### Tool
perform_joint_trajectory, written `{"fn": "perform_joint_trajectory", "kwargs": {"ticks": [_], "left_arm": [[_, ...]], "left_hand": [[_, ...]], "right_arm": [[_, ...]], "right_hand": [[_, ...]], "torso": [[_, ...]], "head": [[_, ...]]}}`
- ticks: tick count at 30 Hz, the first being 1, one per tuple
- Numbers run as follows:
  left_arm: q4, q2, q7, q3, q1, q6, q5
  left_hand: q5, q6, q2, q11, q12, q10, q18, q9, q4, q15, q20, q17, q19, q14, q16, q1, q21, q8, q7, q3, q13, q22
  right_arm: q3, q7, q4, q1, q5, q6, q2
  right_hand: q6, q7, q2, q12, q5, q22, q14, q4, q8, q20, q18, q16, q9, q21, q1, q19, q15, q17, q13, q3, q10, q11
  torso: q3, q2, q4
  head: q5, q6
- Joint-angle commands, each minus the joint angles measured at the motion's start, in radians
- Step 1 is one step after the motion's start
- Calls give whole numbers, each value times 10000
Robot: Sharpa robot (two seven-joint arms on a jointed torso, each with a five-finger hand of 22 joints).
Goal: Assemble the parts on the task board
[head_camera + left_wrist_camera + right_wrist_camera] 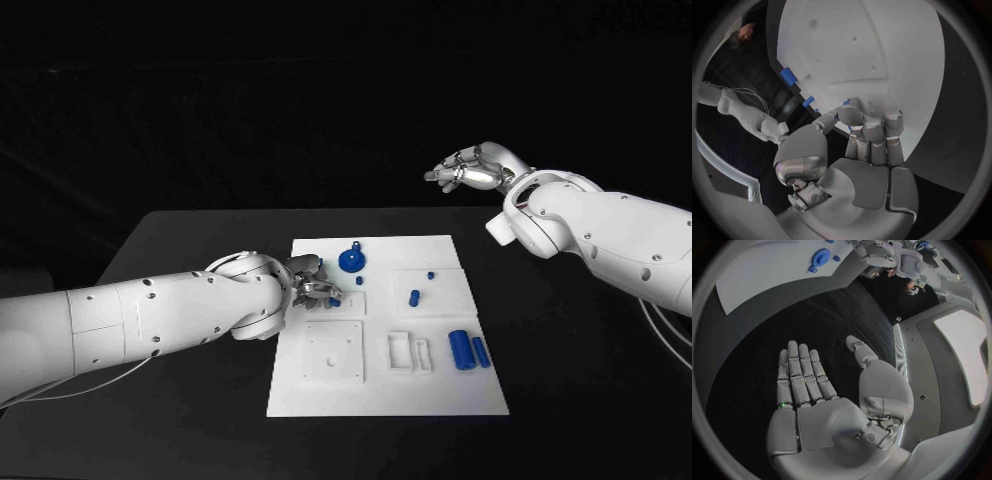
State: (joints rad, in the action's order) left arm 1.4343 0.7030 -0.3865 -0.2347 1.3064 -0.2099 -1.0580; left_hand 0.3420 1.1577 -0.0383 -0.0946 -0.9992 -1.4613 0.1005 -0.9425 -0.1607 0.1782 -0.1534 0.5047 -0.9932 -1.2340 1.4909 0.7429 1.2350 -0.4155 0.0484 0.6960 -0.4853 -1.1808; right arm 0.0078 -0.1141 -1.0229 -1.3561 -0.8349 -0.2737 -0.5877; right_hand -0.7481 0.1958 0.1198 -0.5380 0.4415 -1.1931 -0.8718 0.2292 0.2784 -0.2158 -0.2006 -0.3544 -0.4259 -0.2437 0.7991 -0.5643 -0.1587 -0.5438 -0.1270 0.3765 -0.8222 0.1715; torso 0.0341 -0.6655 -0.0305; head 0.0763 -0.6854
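Nearest you, the task board lies mid-table, most blue parts loose on both its left and right sides, so assembly has barely begun. Your left hand curls above the board's left side, by a small part; I can't tell if it's gripped. Your right hand hovers far right, empty, fingers spread.

white task board, blue parts, black table, silver hands, white arms

no readable text, labels or numbers
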Motion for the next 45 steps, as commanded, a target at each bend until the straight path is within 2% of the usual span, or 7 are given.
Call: {"fn": "perform_joint_trajectory", "kwargs": {"ticks": [1, 18, 26, 27, 28, 41, 45], "left_arm": [[-8, -89, -115, -57, -74, 520, 29], [74, -51, -217, -56, -68, 686, 67], [128, -10, -264, -57, -68, 527, 6], [126, -10, -267, -57, -68, 532, 6], [125, -9, -273, -57, -69, 560, 4], [44, -28, -348, -54, -68, 688, 224], [1, -75, -387, -50, -60, 875, 338]], "left_hand": [[62, 1482, -116, -572, -32, 621, 126, -1, -246, 711, -1181, -13, -2, -441, 62, -9, -69, -24, -952, 168, -8, -4], [173, 1465, -154, -573, -37, 635, 138, 7, -447, 710, -1183, -54, -19, -439, 80, 41, -69, -33, -951, 291, 5, -14], [623, 1431, -232, -578, 2, 657, 137, 0, -574, 706, -1178, -114, -59, -439, 88, 23, -59, -23, -948, 356, 49, -25], [891, 1446, -228, -584, -3, 642, 140, -15, -622, 709, -1179, -125, -76, -450, 106, 21, -51, -32, -953, 372, 56, -30], [989, 1452, -223, -586, -9, 633, 141, -23, -657, 710, -1179, -137, -87, -455, 118, 14, -47, -34, -957, 372, 60, -33], [1428, 1539, -258, -614, -112, 594, 149, -52, -779, 730, -1181, -149, -143, -485, 232, -20, -15, -72, -987, 367, 20, -56], [1445, 1539, -271, -615, -122, 598, 147, -52, -769, 731, -1179, -153, -145, -481, 239, -51, -15, -72, -987, 353, 15, -57]], "right_arm": [[7, -35, 7, 2, 12, 122, 6], [7, -29, 17, 11, 12, 147, 6], [7, -26, 17, 15, 12, 161, 0], [7, -27, 18, 16, 12, 159, 0], [7, -27, 21, 18, 12, 162, 2], [7, -30, 22, 35, 12, 164, 1], [7, -29, 27, 45, 12, 172, 12]], "right_hand": [[75, 279, -46, 33, 70, -10, 54, -85, 49, 7, 92, 53, 10, 64, -42, 94, -10, 13, 17, 2, -67, 11], [78, 280, -40, 36, 80, -17, 57, -98, 49, 4, 89, 57, 16, 71, -43, 100, -11, 16, 35, 2, -67, 13], [79, 280, -35, 37, 82, -20, 59, -101, 49, 3, 88, 59, 18, 74, -43, 102, -12, 18, 42, 1, -67, 14], [80, 280, -35, 37, 82, -20, 59, -102, 49, 3, 88, 60, 18, 74, -42, 103, -12, 18, 42, 1, -67, 14], [80, 280, -35, 37, 83, -20, 60, -102, 49, 3, 88, 60, 18, 74, -42, 103, -12, 18, 44, 1, -67, 14], [84, 281, -33, 38, 85, -26, 61, -111, 49, 0, 86, 62, 23, 79, -41, 107, -13, 21, 56, 1, -68, 15], [85, 282, -33, 38, 87, -28, 61, -114, 49, -1, 85, 63, 24, 80, -40, 107, -13, 21, 60, 2, -69, 15]], "torso": [[-1, 0, 5], [-7, 6, 15], [-11, 5, 24], [-14, 5, 24], [-12, 5, 22], [-12, 1, 14], [-11, -2, 15]], "head": [[-19, -2], [-28, -35], [-29, -44], [-28, -48], [-21, -55], [-15, -56], [-7, -42]]}}
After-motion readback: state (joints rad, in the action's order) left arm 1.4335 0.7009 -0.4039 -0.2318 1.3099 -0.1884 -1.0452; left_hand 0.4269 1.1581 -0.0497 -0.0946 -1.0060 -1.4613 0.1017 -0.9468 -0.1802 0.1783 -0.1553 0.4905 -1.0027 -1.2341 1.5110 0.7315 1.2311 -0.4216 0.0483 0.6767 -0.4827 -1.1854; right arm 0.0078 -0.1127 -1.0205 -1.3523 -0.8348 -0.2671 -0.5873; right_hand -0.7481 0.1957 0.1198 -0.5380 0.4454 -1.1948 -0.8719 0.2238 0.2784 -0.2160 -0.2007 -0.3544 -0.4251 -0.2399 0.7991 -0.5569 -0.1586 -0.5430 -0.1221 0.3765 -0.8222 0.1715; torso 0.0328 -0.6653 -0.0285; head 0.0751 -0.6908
